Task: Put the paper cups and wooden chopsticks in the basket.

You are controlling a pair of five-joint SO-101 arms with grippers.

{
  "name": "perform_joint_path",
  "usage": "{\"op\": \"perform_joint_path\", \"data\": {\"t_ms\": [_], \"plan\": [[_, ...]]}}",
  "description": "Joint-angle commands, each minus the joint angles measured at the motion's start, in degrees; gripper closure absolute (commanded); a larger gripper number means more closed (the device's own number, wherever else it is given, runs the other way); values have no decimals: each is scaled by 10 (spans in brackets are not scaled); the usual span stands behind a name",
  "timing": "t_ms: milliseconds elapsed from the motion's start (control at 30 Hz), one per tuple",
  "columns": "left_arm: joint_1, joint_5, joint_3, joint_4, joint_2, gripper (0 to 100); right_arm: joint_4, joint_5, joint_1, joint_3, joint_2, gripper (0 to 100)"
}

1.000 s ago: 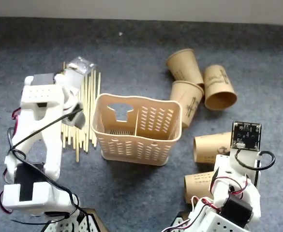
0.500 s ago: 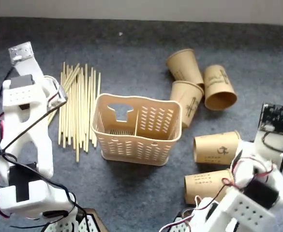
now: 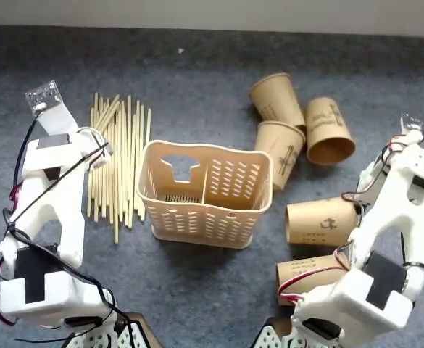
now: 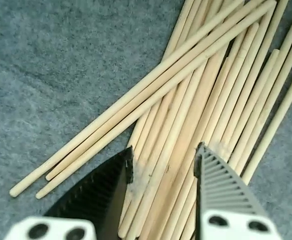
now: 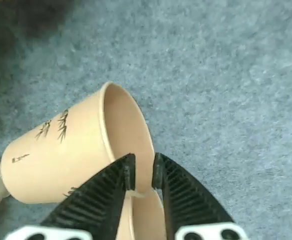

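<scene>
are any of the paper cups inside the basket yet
No, all five paper cups lie on their sides on the carpet beside the basket, whose two compartments look empty.

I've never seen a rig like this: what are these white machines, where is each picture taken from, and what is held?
The white machines are a left arm and a right arm at a grey table. The high view looks down on both; the other two come from a camera on each arm's wrist. A basket stands in the middle, wooden chopsticks lie beside it, and five paper cups lie on its other side. The left gripper is open above the chopsticks, holding nothing. The right gripper has its fingers closed on the rim of one cup.
</scene>
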Motion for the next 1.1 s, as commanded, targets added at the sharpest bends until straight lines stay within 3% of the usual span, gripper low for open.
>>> {"op": "perform_joint_path", "data": {"t_ms": [0, 300, 667, 1067], "plan": [[9, 6, -1, -8, -4, 775, 15, -20, -24, -53, 7, 921], [9, 6, -5, -8, -4, 775, 17, -23, -38, -41, 6, 921], [9, 6, -3, -9, -3, 775, 17, -22, -122, 10, 6, 921], [11, 5, -5, -9, -3, 775, 117, -27, -145, -68, -42, 921]]}}
